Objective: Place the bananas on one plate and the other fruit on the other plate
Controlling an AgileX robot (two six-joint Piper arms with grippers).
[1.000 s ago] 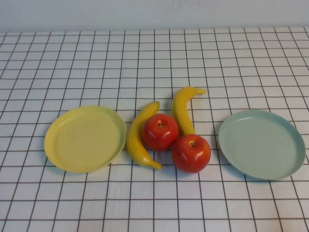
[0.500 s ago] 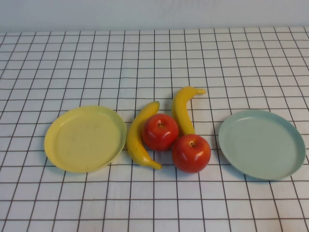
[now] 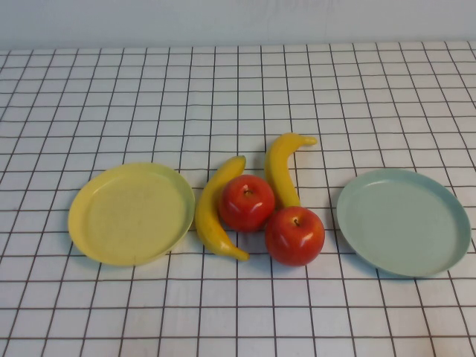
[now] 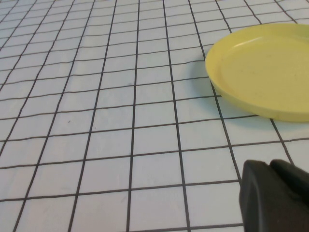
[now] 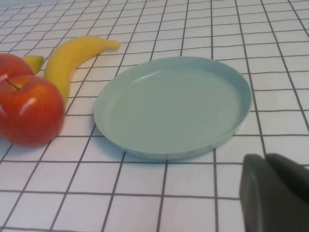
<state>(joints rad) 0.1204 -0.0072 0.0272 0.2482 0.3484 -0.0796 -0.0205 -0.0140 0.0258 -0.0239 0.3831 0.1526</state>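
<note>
Two yellow bananas lie mid-table between the plates, one [image 3: 216, 212] left and one [image 3: 281, 167] right. Two red apples [image 3: 246, 202] [image 3: 294, 235] sit against them. The pale yellow plate [image 3: 131, 213] is empty at the left, the pale blue-green plate [image 3: 403, 221] empty at the right. Neither arm shows in the high view. My left gripper [image 4: 271, 165] hovers shut near the yellow plate [image 4: 263, 72], holding nothing. My right gripper [image 5: 266, 159] is shut and empty beside the blue-green plate [image 5: 174, 106], with an apple [image 5: 30, 108] and a banana [image 5: 72, 55] beyond it.
A white cloth with a black grid [image 3: 238, 89] covers the whole table, up to a pale wall [image 3: 238, 18] at the back.
</note>
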